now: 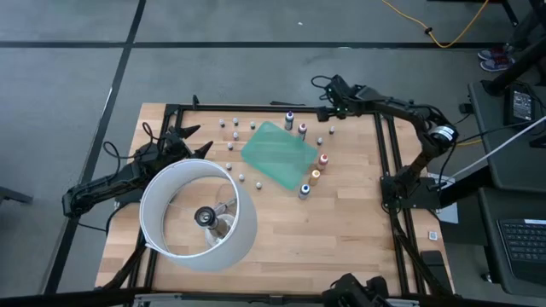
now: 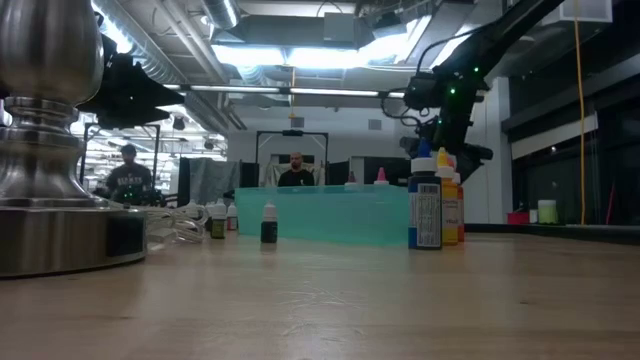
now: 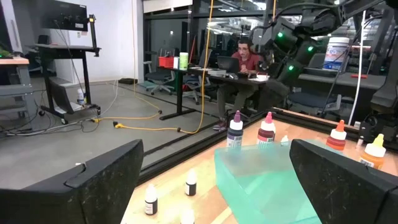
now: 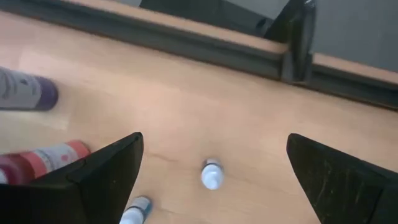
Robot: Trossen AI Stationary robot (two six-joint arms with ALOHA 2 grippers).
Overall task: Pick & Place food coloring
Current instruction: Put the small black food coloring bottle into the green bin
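Pale butcher-block planks make up the counter point(image 1: 341, 230), framed by black rails, with grey floor around it. Across its far half stand the food coloring point(image 1: 302, 130) bottles: a loose scatter of tiny pale ones toward the far left, and taller capped ones, dark, pink, orange, yellow and blue, lined along the far and right edges of a flat translucent green sheet point(image 1: 279, 153) that lies at an angle. In the low view the nearest blue-capped bottle point(image 2: 425, 208) stands upright with a printed label, partly covering the orange and yellow ones behind it, so those labels cannot be read. The right claw point(image 1: 335, 89) hangs over the far edge of the counter, its arm bent back from the right rail in a long elbow; its two dark fingers point(image 4: 109, 168) are spread wide with nothing between them, and a small white-capped bottle point(image 4: 211, 173) stands on the wood below the gap. The left claw point(image 1: 186, 141) hangs high at the far left corner, pointing toward the bottles, fingers point(image 3: 99, 180) likewise wide apart and empty. A big white ring lamp point(image 1: 198, 213) on a polished metal base point(image 2: 50, 190) fills the near left and hides part of the left arm. Beyond the counter, a person point(image 3: 244, 59) sits at a desk.
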